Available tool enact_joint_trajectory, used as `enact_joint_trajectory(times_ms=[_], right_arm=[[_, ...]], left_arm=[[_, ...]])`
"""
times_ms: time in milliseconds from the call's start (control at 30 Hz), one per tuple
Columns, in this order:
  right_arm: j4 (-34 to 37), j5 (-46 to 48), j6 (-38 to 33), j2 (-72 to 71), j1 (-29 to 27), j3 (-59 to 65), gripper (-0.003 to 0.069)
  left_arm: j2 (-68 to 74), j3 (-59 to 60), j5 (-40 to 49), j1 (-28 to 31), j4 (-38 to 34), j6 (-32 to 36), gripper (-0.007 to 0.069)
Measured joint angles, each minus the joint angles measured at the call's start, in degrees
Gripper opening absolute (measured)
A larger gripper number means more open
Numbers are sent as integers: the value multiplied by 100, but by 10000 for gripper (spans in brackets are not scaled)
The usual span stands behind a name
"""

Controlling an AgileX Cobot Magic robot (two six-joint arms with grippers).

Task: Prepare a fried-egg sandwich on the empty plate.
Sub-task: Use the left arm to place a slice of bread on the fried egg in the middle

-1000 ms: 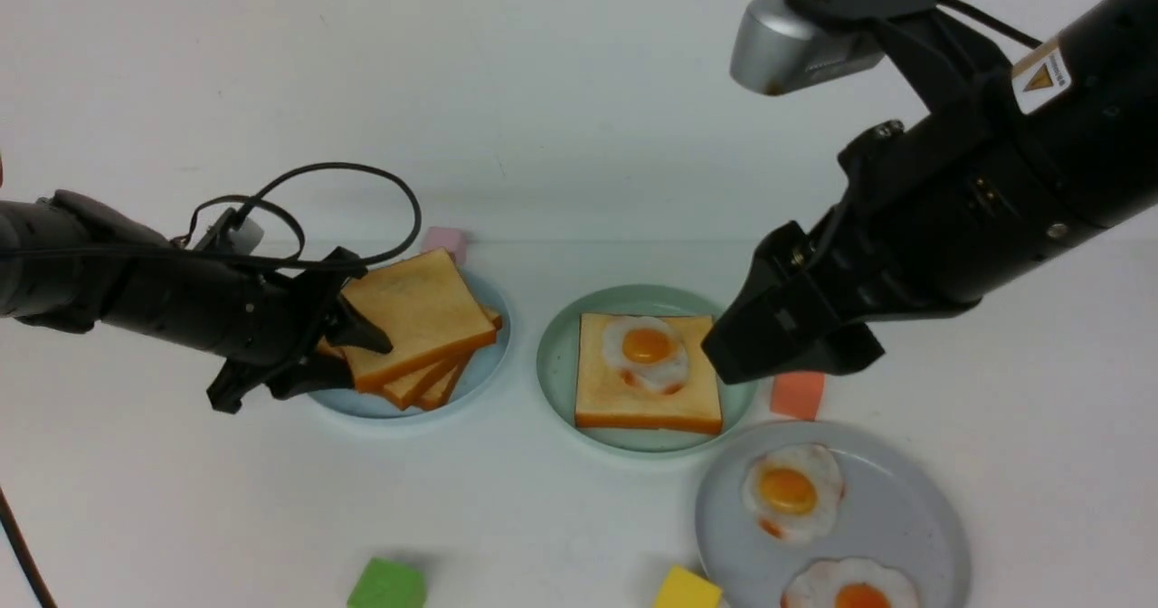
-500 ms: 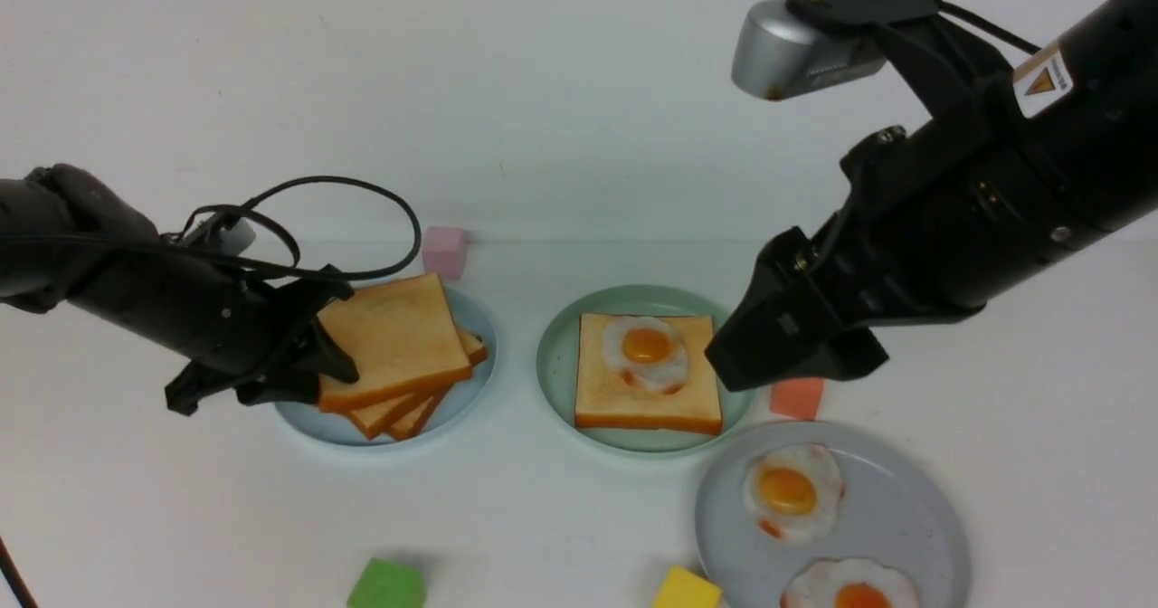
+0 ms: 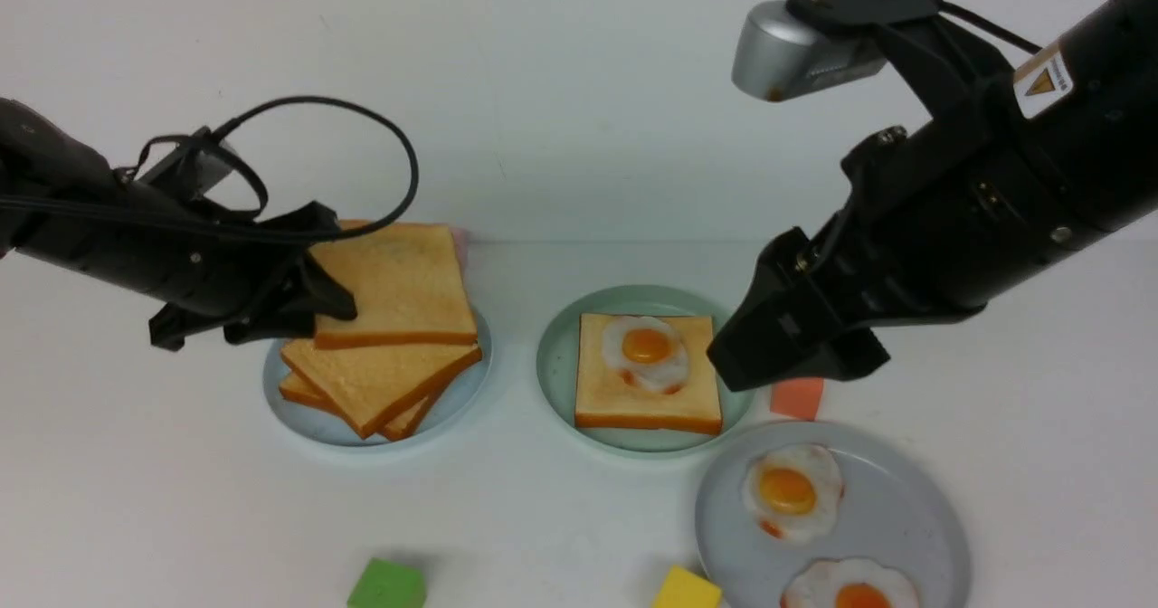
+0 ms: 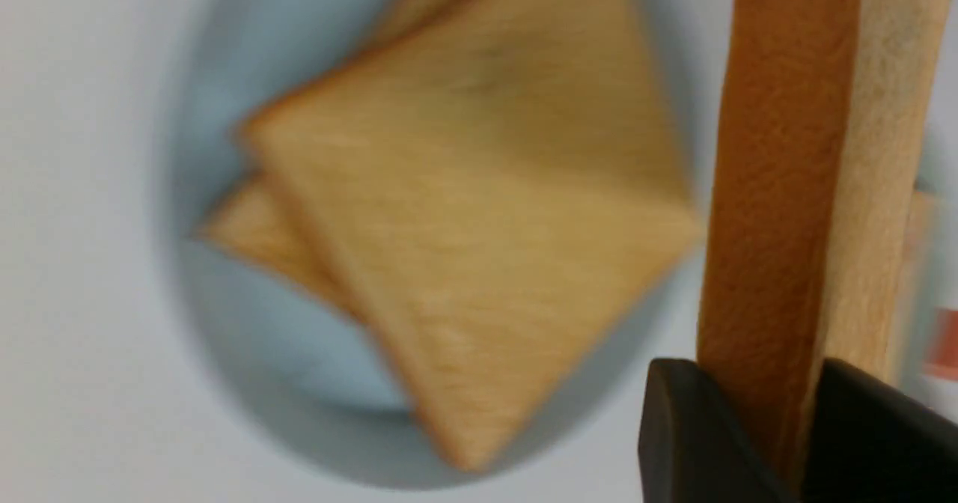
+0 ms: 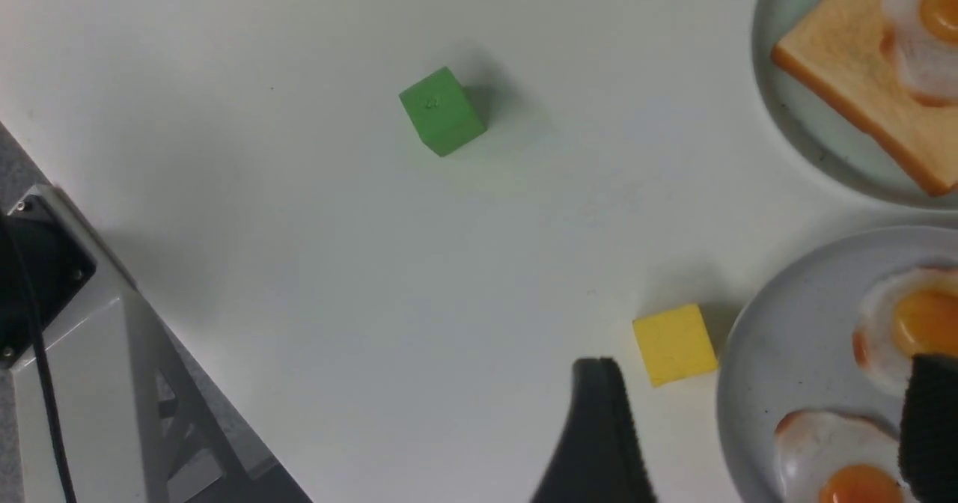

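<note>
Now left pincer (image 3: 333, 311) higher, toast slice (image 3: 398, 282) raised off stack (image 3: 380, 384)

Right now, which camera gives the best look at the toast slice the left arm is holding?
The front view: nearly the whole held slice shows, raised above the stack. The left wrist view shows only its crust edge, pinched in the left gripper. The right wrist view misses it.

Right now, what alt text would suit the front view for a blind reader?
The left claw grips a toast slice in the air above two more slices on a pale blue plate. On the mint-green plate in the middle lies toast topped with a fried egg; the open right claw hangs beside it, near a grey plate holding two eggs.
</note>
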Motion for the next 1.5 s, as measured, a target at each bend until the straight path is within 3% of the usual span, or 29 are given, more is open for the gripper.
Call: enact_joint_trajectory(times_ms=[200, 300, 400, 433, 467, 500, 600, 1200, 1500], right_arm=[[-757, 0, 530, 0, 0, 0, 505], [-1202, 0, 840, 0, 0, 0, 455], [-1531, 0, 1216, 0, 0, 0, 353], [-1683, 0, 1491, 0, 0, 0, 246], [-1730, 0, 1572, 0, 0, 0, 206], [-1768, 0, 1709, 0, 0, 0, 112], [-1769, 13, 1820, 0, 0, 0, 0], [-1867, 59, 1838, 0, 0, 0, -10], [-1867, 65, 1838, 0, 0, 0, -10]], left_arm=[[-5, 5, 500, -347, -1483, 1588, 191], [18, 5, 476, -744, -1741, 1853, 188], [154, 5, 366, -1145, -1939, 1944, 181], [334, -29, 283, -1384, -2027, 2068, 181], [416, -59, 269, -1445, -2056, 2091, 181], [632, -151, 259, -1536, -2093, 2162, 181], [1093, -464, 265, -1622, -2239, 2212, 181], [2289, -1022, 310, -1622, -3197, 2415, 174], [2512, -1057, 305, -1622, -3286, 2427, 174]])
